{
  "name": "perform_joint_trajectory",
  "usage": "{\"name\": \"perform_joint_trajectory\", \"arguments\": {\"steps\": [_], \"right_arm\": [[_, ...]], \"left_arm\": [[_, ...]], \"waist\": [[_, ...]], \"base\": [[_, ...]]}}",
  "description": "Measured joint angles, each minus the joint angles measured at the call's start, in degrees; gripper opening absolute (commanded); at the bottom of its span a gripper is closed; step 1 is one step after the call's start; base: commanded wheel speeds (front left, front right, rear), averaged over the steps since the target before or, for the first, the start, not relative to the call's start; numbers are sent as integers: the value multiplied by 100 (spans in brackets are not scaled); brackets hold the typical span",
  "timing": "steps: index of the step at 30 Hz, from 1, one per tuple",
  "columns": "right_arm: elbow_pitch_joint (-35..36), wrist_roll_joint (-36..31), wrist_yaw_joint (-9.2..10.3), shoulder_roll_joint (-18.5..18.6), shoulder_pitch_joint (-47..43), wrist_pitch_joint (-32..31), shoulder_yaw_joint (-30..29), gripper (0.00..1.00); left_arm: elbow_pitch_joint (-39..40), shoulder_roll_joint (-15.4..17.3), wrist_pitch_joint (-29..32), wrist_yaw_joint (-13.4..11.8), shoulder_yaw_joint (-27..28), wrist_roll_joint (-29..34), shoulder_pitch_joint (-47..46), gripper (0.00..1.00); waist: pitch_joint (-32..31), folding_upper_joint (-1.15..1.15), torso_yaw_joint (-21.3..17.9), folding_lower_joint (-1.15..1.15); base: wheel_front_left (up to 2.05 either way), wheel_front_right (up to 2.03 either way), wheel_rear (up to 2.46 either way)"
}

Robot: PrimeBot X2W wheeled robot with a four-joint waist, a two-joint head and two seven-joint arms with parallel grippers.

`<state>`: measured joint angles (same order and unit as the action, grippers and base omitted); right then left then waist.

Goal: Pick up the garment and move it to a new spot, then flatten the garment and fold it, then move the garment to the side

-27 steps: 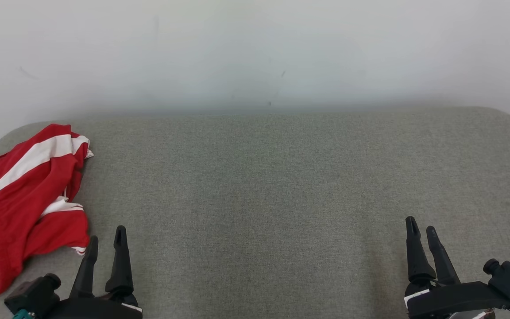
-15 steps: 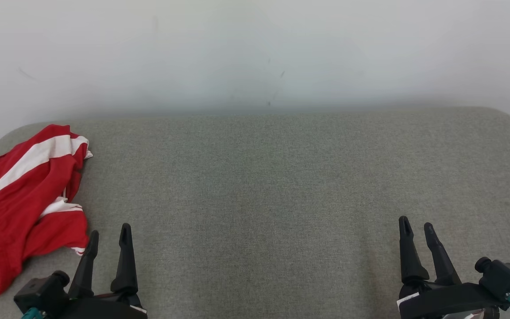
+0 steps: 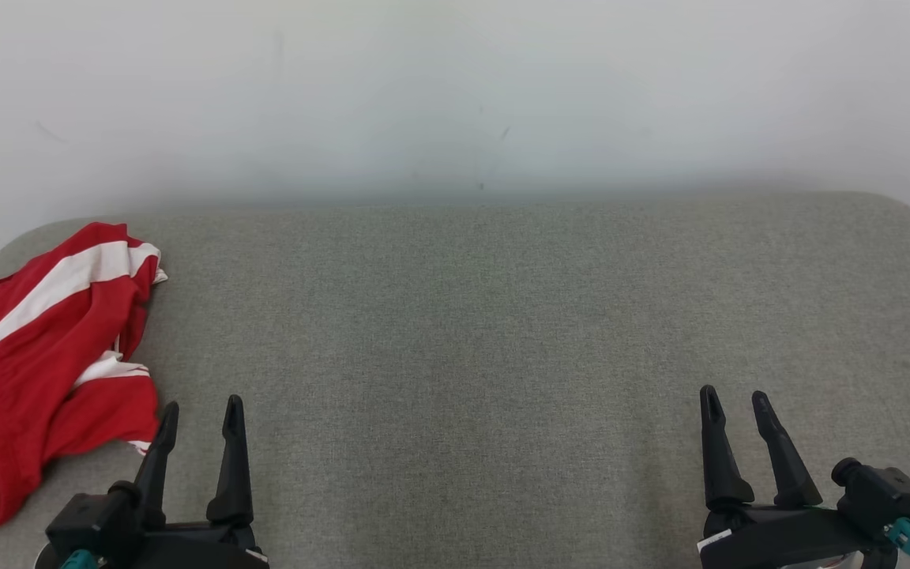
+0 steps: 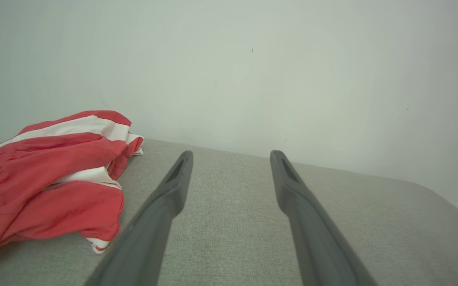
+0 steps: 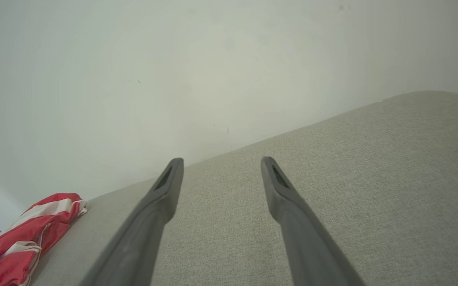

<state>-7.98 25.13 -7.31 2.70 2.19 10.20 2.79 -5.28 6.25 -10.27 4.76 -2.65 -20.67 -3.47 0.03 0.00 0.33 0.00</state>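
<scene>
Red cloth w/ white stripes: the garment [image 3: 44, 356] sits crumpled in a heap at the left end of the grey fabric-topped desk [image 3: 463, 332], not flattened, not folded. Its left part runs past the edge of the head view. In that view the heap is longer near-to-far than across, w/ one broad white stripe slanting along its far part.

The relation we care about: the garment lies left of and a bit ahead of the left end effector [image 3: 202, 405]. The heap's near-right corner, w/ a bit of white trim, is just beside the outer finger, but we see no contact. In the left wrist view the cloth is off to the left of both fingers, not between them. The right end effector [image 3: 735, 395] is well apart from it, across most of the desk, so the left arm is clearly nearer, and we judge the pickup falls to it. It would need to swing left to put a fold between the fingers.

Both end effectors have fingers spread wide, w/ nothing held and only bare desk fabric seen between them. Behind the desk is a plain pale wall [image 3: 455, 95].

We judge the task at its very start: the first pickup isn't yet made.
</scene>
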Motion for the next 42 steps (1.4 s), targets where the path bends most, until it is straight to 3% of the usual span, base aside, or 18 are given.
{"name": "perform_joint_trajectory", "arguments": {"steps": [29, 42], "right_arm": [[107, -1383, -7, 8, -105, 352, -107, 100], [-8, -1568, -8, 9, -134, 348, -152, 100]], "left_arm": [[123, 20, -343, 36, 247, 1062, 143, 100], [-142, 14, -461, 129, 296, 1202, 231, 100]], "waist": [[13, 0, 63, -1], [-30, 0, 106, -1]], "base": [[0, 0, 0], [0, 0, 0]]}}
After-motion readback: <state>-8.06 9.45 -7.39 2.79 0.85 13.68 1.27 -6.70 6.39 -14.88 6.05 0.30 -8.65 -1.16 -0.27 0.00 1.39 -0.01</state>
